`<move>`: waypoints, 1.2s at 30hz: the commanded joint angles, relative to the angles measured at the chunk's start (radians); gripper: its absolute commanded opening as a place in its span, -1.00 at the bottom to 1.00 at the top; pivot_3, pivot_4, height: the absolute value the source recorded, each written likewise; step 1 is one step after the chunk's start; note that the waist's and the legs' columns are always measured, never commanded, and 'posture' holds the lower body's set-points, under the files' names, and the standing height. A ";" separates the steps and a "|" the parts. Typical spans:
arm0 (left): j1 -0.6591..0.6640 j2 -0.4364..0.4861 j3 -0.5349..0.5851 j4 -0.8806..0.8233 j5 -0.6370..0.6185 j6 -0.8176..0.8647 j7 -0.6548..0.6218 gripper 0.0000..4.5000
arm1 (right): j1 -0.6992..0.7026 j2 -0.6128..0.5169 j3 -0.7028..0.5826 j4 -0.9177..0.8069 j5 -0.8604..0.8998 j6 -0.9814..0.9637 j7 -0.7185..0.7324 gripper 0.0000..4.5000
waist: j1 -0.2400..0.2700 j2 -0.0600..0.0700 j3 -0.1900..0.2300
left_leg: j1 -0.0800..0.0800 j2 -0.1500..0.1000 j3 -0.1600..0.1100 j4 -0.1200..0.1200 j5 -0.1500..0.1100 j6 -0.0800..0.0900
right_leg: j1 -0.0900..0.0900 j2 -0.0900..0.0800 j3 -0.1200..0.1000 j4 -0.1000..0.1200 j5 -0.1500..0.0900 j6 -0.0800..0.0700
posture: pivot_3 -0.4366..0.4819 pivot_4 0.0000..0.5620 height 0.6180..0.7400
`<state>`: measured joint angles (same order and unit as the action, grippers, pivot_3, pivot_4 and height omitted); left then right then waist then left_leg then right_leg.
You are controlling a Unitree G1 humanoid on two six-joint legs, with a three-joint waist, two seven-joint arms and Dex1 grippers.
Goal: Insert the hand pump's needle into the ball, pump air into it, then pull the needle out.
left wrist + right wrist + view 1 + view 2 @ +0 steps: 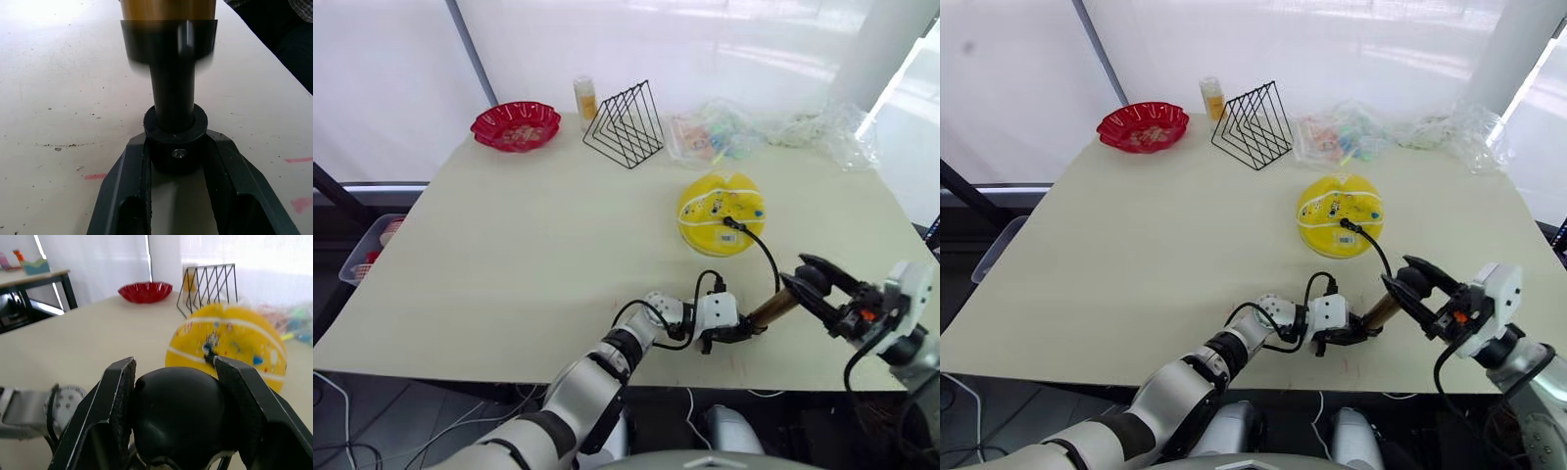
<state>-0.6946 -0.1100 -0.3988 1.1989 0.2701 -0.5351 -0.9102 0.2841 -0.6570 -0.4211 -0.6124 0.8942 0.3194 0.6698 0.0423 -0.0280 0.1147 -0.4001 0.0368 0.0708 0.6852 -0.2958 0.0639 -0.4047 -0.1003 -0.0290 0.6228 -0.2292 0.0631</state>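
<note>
1. The left gripper (736,335) has its 2 black fingers (122,196) pressed against the round black end cap at the foot of the hand pump (771,309); in the left wrist view the cap sits wedged between them, with the black neck and the gold barrel rising beyond it.
2. The right gripper (810,284) pinches the pump's other end: its 2 fingers (115,401) clamp the rounded black handle knob, 1 finger on each side.
3. The pump hangs between the 2 grippers near the front edge of the table (529,255), barrel tilted, low at the left gripper and higher toward the right gripper.
4. A thin black hose (766,250) arcs from the pump up and over to the ball (720,211).
5. The ball, yellow with white seam lines and small printed marks, lies on the table just beyond the grippers, looking flattened and saggy.
6. The hose's black fitting with the needle (730,223) rests against the ball's near upper surface; the pin itself is too small to make out, so I cannot tell how deep it sits.
7. Farther back stand a black wire rack (625,124), a red scalloped bowl (516,125) and a small bottle (585,101) with an orange label.
8. Crumpled clear plastic bags (773,132) lie along the far right of the table.
</note>
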 commanded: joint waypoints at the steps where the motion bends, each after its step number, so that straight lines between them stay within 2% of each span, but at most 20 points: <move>1: 0.063 0.038 -0.072 0.108 0.090 0.055 -0.043 -0.55 | -0.093 -0.092 -0.274 -0.065 0.154 0.001 -0.094 -0.08 | 0.000 0.002 0.003 | 0.000 0.000 0.000 0.000 0.000 0.000 | 0.000 0.000 0.000 0.000 0.000 0.000 | -0.05 -0.47 0.95; 6: 0.060 0.038 -0.073 0.109 0.091 0.055 -0.043 -0.55 | -0.109 -0.196 -0.425 -0.078 0.301 0.094 -0.136 -0.08 | 0.004 0.001 0.008 | -0.002 -0.001 -0.001 0.000 0.000 0.000 | 0.000 0.002 0.001 0.000 0.000 0.000 | -0.05 -0.47 0.95; 10: 0.060 0.039 -0.073 0.110 0.092 0.054 -0.045 -0.55 | -0.119 -0.232 -0.471 -0.079 0.370 0.144 -0.172 -0.08 | 0.003 -0.003 0.010 | -0.002 -0.001 -0.001 0.001 0.000 0.000 | 0.000 0.002 0.002 -0.001 0.000 0.000 | -0.05 -0.47 0.95; 16: 0.061 0.039 -0.074 0.110 0.093 0.054 -0.046 -0.55 | -0.023 -0.176 -0.359 -0.105 0.267 0.188 -0.155 -0.08 | 0.001 -0.005 0.009 | -0.002 -0.001 -0.001 0.001 0.000 0.000 | 0.000 0.002 0.002 -0.001 0.000 0.000 | -0.05 -0.47 0.95; 20: 0.062 0.040 -0.073 0.109 0.092 0.054 -0.043 -0.55 | 0.058 -0.063 -0.118 -0.054 0.045 0.130 -0.110 -0.08 | -0.005 -0.020 -0.003 | 0.001 0.001 -0.001 0.000 0.000 0.000 | 0.002 0.004 0.002 -0.001 0.000 0.000 | -0.05 -0.47 0.95; 25: 0.062 0.043 -0.072 0.109 0.092 0.054 -0.039 -0.55 | 0.106 0.029 0.068 0.041 -0.151 0.018 -0.064 -0.08 | -0.011 -0.022 -0.009 | 0.006 0.002 -0.002 0.000 0.000 0.000 | 0.005 0.003 0.001 -0.001 0.000 0.000 | -0.05 -0.47 0.95; 29: 0.062 0.043 -0.072 0.108 0.092 0.054 -0.036 -0.55 | 0.134 0.085 0.168 0.121 -0.275 -0.066 -0.045 -0.08 | -0.013 -0.021 -0.011 | 0.006 0.002 -0.002 0.000 0.000 0.000 | 0.005 0.002 0.001 -0.001 0.000 0.000 | -0.05 -0.47 0.95; 32: 0.061 0.042 -0.072 0.108 0.090 0.055 -0.037 -0.55 | 0.131 0.109 0.189 0.137 -0.309 -0.106 -0.038 -0.08 | -0.013 -0.021 -0.012 | 0.005 0.002 -0.003 -0.001 0.000 0.000 | 0.005 0.002 0.000 -0.001 -0.001 -0.001 | -0.05 -0.47 0.95; 36: 0.060 0.041 -0.072 0.109 0.091 0.055 -0.039 -0.55 | 0.057 0.086 0.081 0.033 -0.190 -0.093 -0.060 -0.08 | -0.013 -0.016 -0.010 | 0.005 0.001 -0.004 -0.001 0.000 0.000 | 0.005 -0.002 -0.001 -0.001 -0.001 -0.001 | -0.05 -0.47 0.95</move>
<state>-0.6927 -0.1011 -0.4017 1.2103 0.2744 -0.5293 -0.9078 0.3605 -0.5475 -0.2491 -0.5506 0.6656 0.2068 0.6422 0.0295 -0.0436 0.1048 -0.3952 0.0381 0.0672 0.6845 -0.2959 0.0638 -0.4002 -0.1026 -0.0303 0.6218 -0.2298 0.0624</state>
